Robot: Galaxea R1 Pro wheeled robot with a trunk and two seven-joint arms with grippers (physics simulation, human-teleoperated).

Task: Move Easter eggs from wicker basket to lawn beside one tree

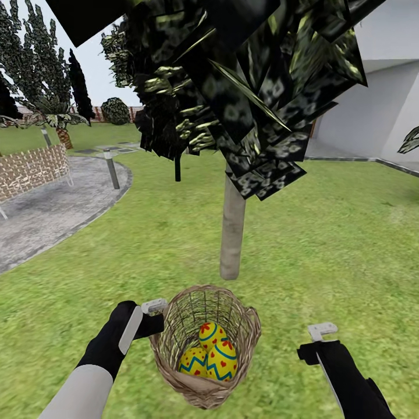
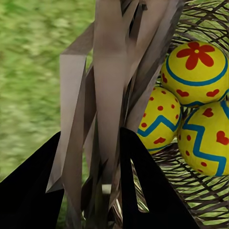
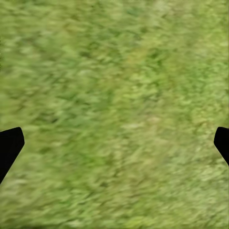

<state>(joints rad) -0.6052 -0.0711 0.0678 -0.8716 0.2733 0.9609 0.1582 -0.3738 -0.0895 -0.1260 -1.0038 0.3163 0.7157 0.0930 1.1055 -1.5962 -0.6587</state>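
No writing or label shows anywhere. The brown open-weave wicker basket (image 1: pixel 205 344) is held up over the green lawn (image 1: pixel 326 244) well short of the thin grey-beige tree trunk (image 1: pixel 232 230), holding three yellow Easter eggs (image 1: pixel 210 352) with blue zigzags and red marks. The left gripper (image 2: pixel 90 191) appears clamped on the basket's rim; the right gripper (image 3: pixel 114 143) hangs spread over grass.
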